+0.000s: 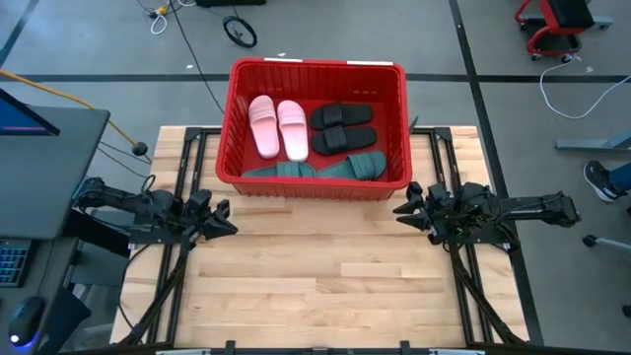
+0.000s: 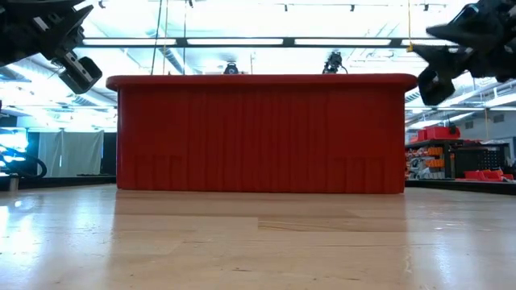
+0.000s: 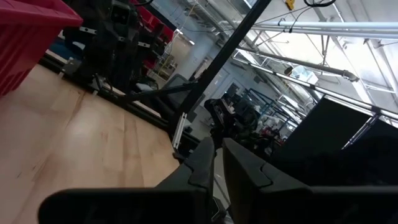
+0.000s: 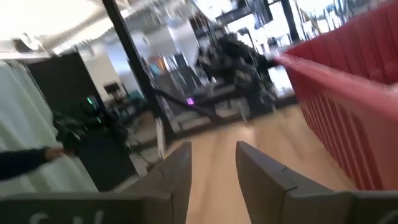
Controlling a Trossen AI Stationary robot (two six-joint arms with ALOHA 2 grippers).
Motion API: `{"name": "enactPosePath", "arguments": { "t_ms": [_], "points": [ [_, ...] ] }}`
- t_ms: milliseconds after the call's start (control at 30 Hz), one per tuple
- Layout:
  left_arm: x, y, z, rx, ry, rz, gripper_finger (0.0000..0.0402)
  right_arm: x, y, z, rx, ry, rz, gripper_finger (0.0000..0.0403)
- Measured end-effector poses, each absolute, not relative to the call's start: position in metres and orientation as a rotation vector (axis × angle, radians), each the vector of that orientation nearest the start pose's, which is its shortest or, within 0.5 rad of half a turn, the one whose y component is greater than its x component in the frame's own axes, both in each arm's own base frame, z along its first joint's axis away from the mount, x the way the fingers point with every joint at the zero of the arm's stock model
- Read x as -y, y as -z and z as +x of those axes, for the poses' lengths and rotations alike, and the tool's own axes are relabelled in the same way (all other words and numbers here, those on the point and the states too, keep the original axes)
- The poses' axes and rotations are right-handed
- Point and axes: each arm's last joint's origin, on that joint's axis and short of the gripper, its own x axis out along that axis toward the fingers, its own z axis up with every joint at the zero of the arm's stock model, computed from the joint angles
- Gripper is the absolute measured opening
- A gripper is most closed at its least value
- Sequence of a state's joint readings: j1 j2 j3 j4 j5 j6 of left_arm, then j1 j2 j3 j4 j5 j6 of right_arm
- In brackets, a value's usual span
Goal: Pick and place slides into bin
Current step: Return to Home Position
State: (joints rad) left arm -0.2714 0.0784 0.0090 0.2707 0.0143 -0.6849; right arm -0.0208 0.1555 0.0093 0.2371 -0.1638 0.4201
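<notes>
Six slides lay in the bin (image 1: 317,65), none on the desk (image 1: 315,286). The pink pair (image 1: 278,126) sat side by side on the left of the floor, soles down. The black pair (image 1: 343,128) sat just right of them, and the green pair (image 1: 335,170) lay along the near wall, prob. leaning on it. The bin stood at the desk's far edge, mid-way across.

The left gripper (image 1: 225,215) hung by the bin's near-left corner, holding nothing, its jaws only a slit apart. The right gripper (image 1: 404,205) hung by the near-right corner, also holding nothing, jaws clearly apart. Neither touched the bin.

As for handling, these looked like moulded foam: light, a bit squashy, no risk of breaking. I'd guess the wide strap is the best hold, w/ one jaw under it and one on top, or else a pinch on the sole's side edge. The soles prob. flex, so a toe-end grip could droop. By my reckoning the sorting was done, and the arms were approx. at rest posn.
</notes>
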Motion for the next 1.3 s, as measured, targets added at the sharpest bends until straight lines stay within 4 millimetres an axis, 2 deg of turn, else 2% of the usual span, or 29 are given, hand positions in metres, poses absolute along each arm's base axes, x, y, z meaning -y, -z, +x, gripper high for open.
{"name": "enactPosePath", "arguments": {
  "t_ms": [333,567,1067,1300],
  "points": [
    [0.0272,-0.1864,0.0963,0.095,0.343,-0.707,0.0028,-0.0029,-0.1755,0.1067,0.031,-0.167,0.366,0.0130],
    [0.0273,-0.1863,0.0964,0.095,0.343,-0.706,0.0037,-0.0030,-0.1697,0.1068,-0.020,-0.159,0.246,0.0130],
    [0.0273,-0.1863,0.0963,0.095,0.343,-0.705,0.0025,-0.0030,-0.1706,0.1067,-0.016,-0.162,0.243,0.0130],
    [0.0272,-0.1863,0.0964,0.096,0.343,-0.705,0.0035,-0.0030,-0.1709,0.1067,-0.014,-0.163,0.244,0.0130]
  ]
}}
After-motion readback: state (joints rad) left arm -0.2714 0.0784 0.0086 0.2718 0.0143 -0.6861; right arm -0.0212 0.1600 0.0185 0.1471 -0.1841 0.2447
